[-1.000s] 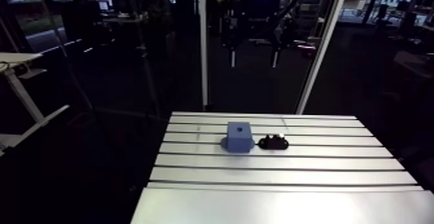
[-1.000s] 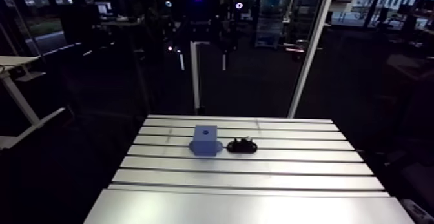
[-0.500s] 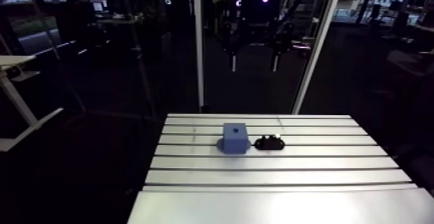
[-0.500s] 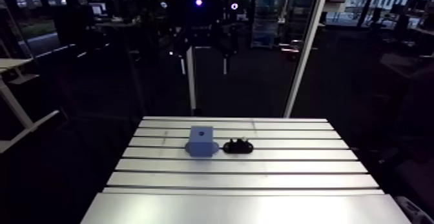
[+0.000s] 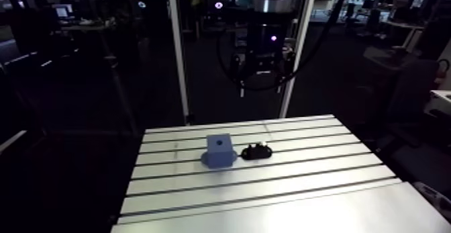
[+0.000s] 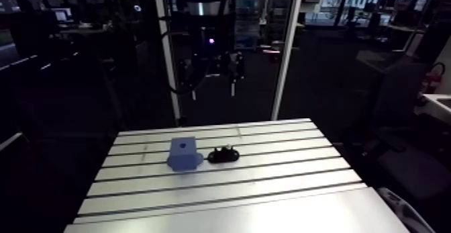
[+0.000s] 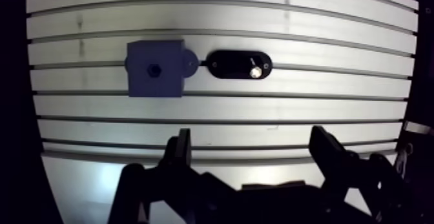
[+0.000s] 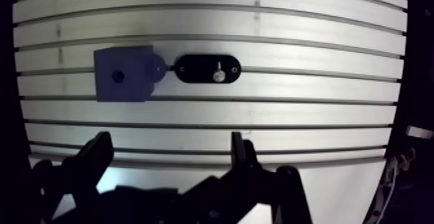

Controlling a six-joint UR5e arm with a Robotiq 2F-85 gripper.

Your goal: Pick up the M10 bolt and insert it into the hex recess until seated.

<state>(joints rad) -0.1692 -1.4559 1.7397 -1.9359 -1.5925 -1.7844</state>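
A blue block (image 7: 155, 68) with a small hex recess (image 7: 153, 68) in its top stands on the slotted table (image 7: 271, 110). Just beside it lies a black oval holder (image 7: 239, 64), and the bolt (image 7: 256, 71) stands in it with its bright head up. My gripper (image 7: 252, 139) hangs high above the table, open and with nothing between its fingers. Block and holder lie ahead of it in the wrist view. In the arm view the block (image 5: 219, 150) and holder (image 5: 256, 152) sit mid-table, with the gripper (image 5: 262, 81) far above them.
Parallel slots run across the table (image 5: 268, 182). Two upright posts (image 5: 177, 54) rise behind its far edge. Bare aluminium surrounds the block and holder on all sides.
The arm camera has swung, so the whole picture has shifted and the wrist now hangs larger at the top. Block and holder keep their places on the table.
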